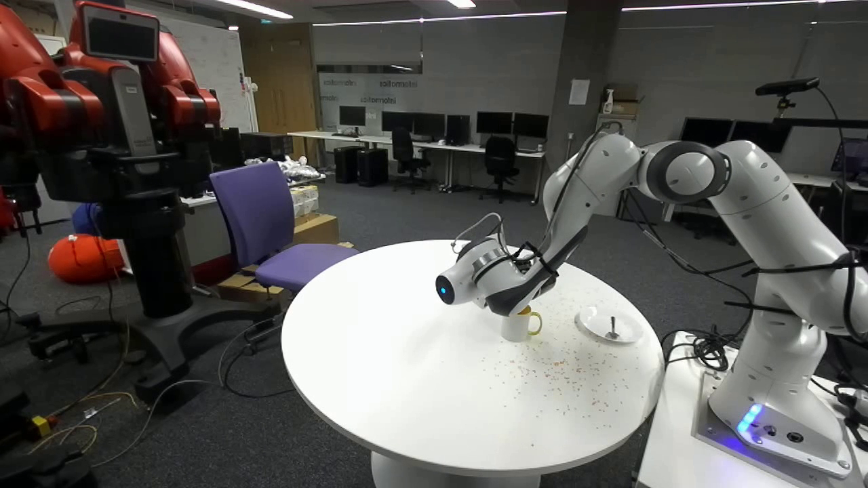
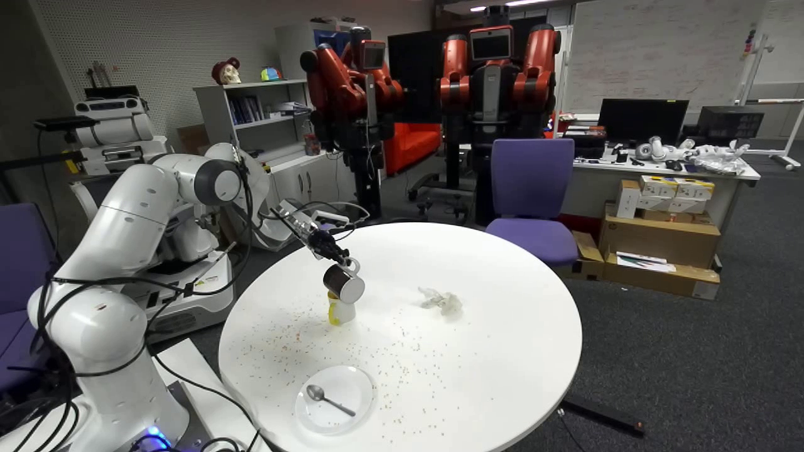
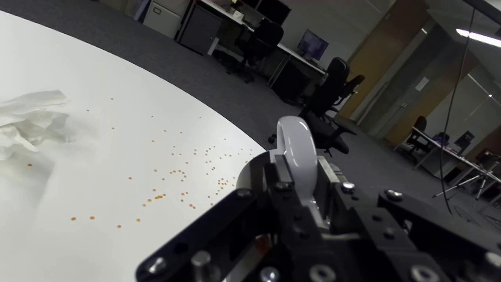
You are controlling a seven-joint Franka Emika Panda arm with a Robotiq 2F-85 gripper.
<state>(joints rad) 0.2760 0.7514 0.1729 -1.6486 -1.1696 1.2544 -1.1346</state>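
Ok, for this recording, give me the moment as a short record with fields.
Grip: gripper shut on the white handle of a dark mug
Held pose: tilted, just above a yellow-handled white mug; whether the two touch is unclear
Lower mug stands on: round white table
Scatter: small orange bits across the tabletop
Tableware: white plate, with a spoon lying on it
Also on table: crumpled whitish sheet, material unclear
Background: purple chair, red robots

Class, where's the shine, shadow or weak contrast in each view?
Wrist view: shine on the mug handle, shadow beside the crumpled sheet; in an exterior view, the plate barely stands out from the table; in both exterior views, ceiling lights glare.
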